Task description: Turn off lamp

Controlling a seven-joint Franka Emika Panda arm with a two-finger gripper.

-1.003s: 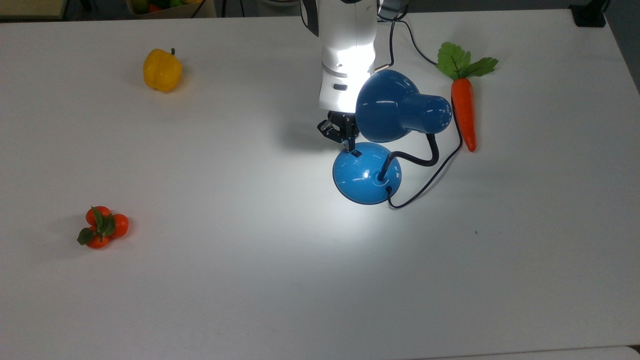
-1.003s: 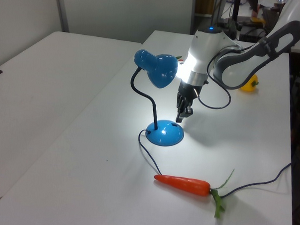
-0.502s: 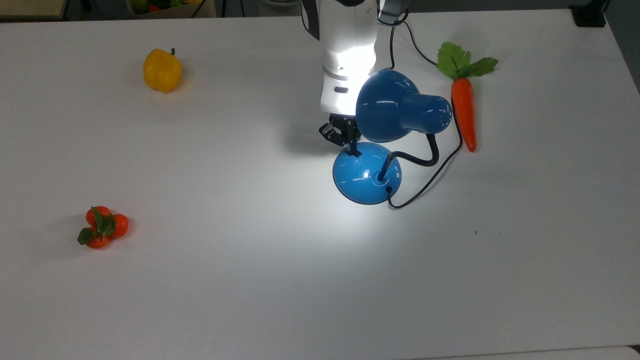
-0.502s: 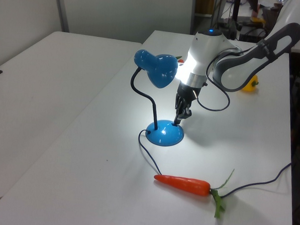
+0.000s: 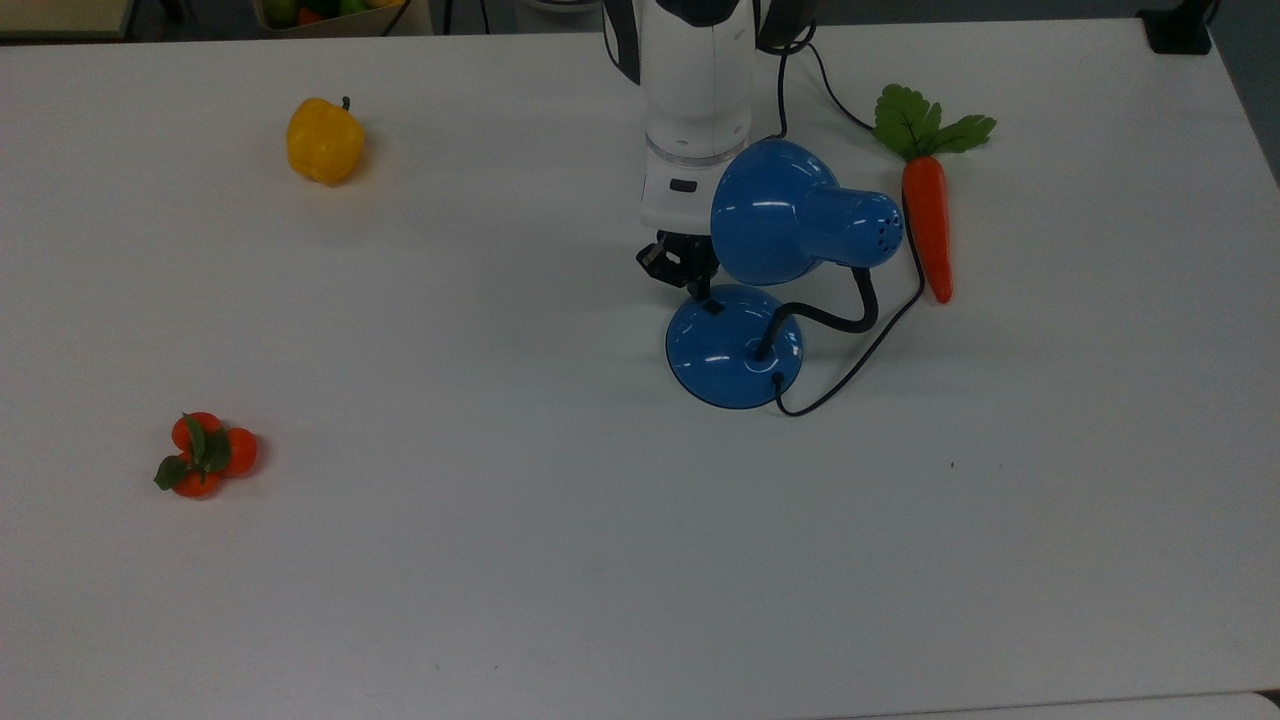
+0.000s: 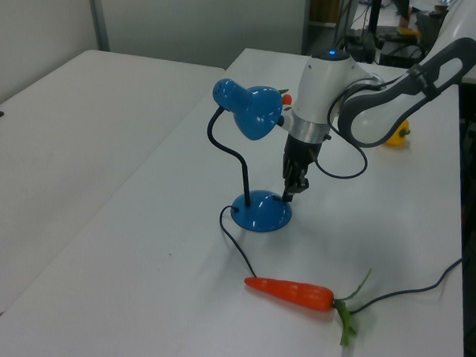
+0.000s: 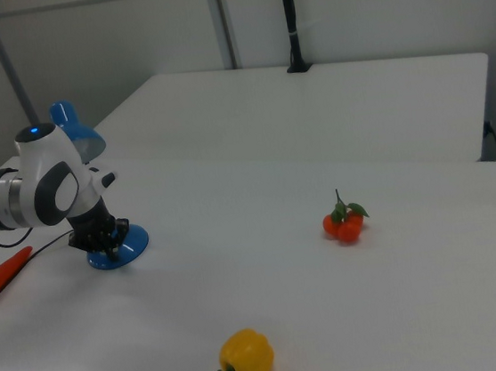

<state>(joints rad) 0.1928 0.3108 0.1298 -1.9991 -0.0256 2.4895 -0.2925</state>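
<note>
though unlit, lamp (image 5: 735, 345) beneath end effector (image 5: 700, 290)

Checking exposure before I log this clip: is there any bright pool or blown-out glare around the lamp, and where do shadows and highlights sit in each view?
Top view: no bright pool; the table is evenly grey, with small highlights on the lamp shade and soft shadows beside it. Left view: even light, a faint shadow under the carrot. Right view: even, the yellow pepper casts a soft shadow.
</note>
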